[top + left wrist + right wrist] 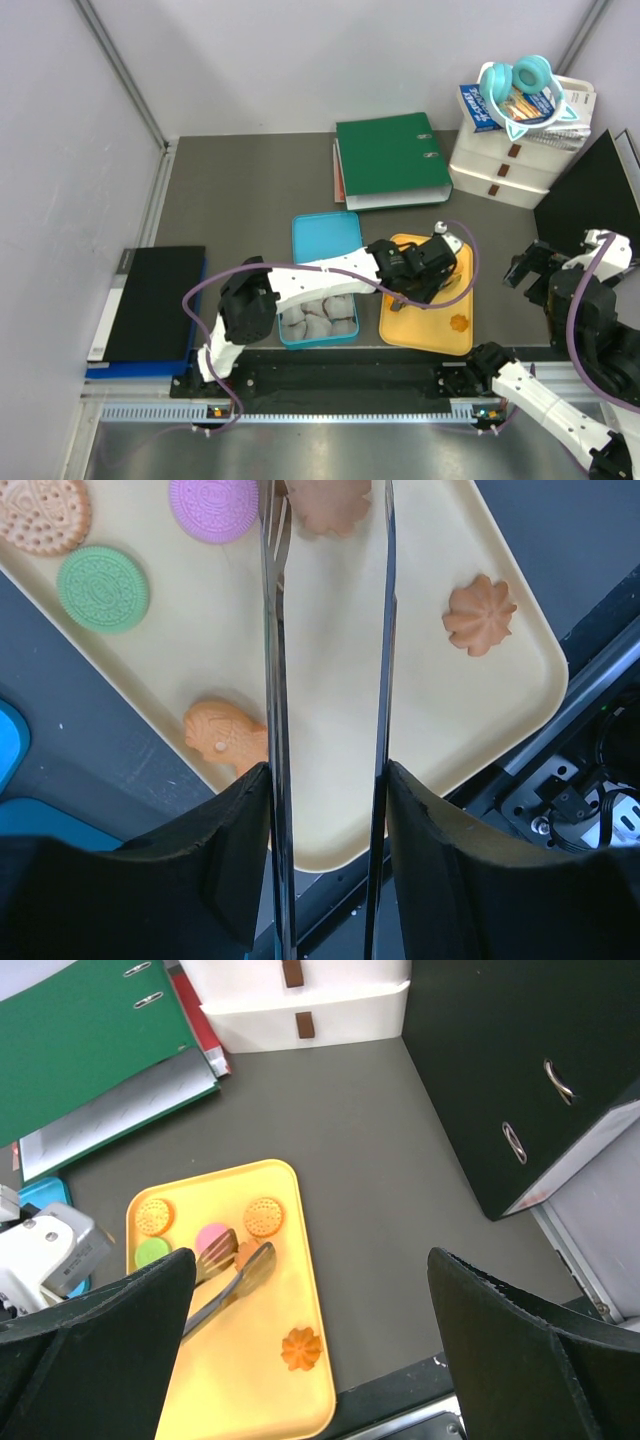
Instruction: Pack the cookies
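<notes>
I have the left jaws clenched on a pair of metal tongs (275, 680), whose tips sit either side of an orange cookie (328, 505) at the top centre of the left wrist view. The pink cookie (213, 507), green cookie (102, 588) and orange flower cookie (480, 613) lie loose on the yellow tray (420, 740). The right jaws hang released and spread wide over the worktop (250, 180), at the right of the overhead frame.

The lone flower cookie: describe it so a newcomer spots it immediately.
Find the yellow tray before the green binder. By its near right corner lies an orange, petal-edged cookie. It lies alone; most of the others cluster at the far end.
</notes>
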Controlling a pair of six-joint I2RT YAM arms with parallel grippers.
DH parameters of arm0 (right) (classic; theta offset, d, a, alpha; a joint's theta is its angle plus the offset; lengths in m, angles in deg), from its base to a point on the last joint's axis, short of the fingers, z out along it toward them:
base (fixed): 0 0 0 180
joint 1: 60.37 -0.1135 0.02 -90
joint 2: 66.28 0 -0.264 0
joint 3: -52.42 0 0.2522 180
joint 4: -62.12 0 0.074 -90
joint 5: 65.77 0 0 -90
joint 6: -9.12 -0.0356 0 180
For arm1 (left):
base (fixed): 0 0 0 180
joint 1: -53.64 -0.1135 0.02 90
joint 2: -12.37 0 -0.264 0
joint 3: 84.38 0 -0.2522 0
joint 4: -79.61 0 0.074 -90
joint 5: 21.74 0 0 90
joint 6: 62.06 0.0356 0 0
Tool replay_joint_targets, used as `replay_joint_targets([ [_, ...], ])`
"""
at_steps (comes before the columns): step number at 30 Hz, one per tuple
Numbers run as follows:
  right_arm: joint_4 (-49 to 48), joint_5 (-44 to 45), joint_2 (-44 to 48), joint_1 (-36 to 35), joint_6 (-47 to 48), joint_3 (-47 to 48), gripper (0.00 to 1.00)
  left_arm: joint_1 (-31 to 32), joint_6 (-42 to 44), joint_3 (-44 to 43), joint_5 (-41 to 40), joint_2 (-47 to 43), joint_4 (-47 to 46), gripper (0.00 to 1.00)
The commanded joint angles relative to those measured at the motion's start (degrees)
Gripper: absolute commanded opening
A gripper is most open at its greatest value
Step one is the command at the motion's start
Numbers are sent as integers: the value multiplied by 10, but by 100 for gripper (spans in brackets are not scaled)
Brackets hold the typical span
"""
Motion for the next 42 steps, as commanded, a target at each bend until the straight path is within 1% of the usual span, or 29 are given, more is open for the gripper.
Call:
replay_joint_targets([
  [1, -31, -6, -8, -5, 4, 4, 99, 5, 1, 1, 12, -22, -2, 51],
  [5, -38, -9, -8, -5, 8, 2, 99, 5, -1, 8, 13, -18, 4, 50],
  [9, -42, -13, -9, -6, 12, 0, 99, 5, -5, 13, 11, -22, 8, 43],
  [12, -47, -17, -8, -5, 12, -1, 99, 6, -5, 15, -12, -36, 13, 41],
  [16, -60, -20, -14, -5, 20, -1, 99, 5, 3, 9, -61, -75, 34, 39],
  [18, -68, -23, -16, -5, 25, -2, 99, 5, 5, 7, -106, -92, 62, 39],
  [21, -84, -28, -20, -5, 32, -7, 99, 5, -1, 17, -166, -140, 89, 39],
  [23, -93, -33, -23, -5, 36, -13, 99, 6, -11, 32, -189, -180, 100, 39],
  [27, -111, -45, -32, -5, 39, -22, 99, 6, -42, 56, -223, -238, 134, 38],
  [29, -119, -50, -39, -5, 41, -23, 99, 6, -60, 59, -229, -267, 185, 38],
  [31, -125, -54, -45, -5, 46, -27, 99, 6, -99, 64, -235, -299, 244, 37],
  [33, -139, -59, -50, -5, 51, -31, 99, 6, -135, 86, -240, -326, 274, 36],
  [34, -143, -60, -52, -5, 52, -36, 99, 6, -147, 95, -241, -353, 290, 35],
  [38, -169, -84, -69, -5, 54, -48, 99, 6, -197, 137, -228, -407, 358, 34],
  [42, -193, -97, -83, -5, 52, -57, 99, 25, -228, 164, -201, -428, 383, 32],
])
